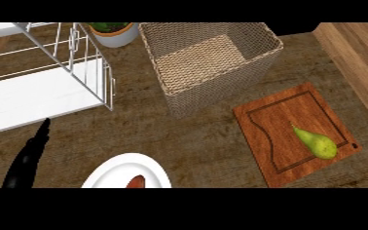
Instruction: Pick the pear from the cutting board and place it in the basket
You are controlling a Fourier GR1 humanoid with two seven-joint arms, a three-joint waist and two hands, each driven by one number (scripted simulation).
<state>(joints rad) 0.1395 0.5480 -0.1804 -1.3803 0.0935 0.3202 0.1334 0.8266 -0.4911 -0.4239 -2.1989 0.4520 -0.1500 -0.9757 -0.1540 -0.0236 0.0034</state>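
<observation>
The left hand (27,157) rests at the lower left edge, fingers straight and pointing up, well apart from the pear (316,143) lying on the cutting board (280,122).

You have the pear (316,143) on the cutting board (277,122) at right; basket (208,63) behind-left of it; wire rack (68,58) far left; plate (119,173) front, left hand (25,163) beside.
</observation>
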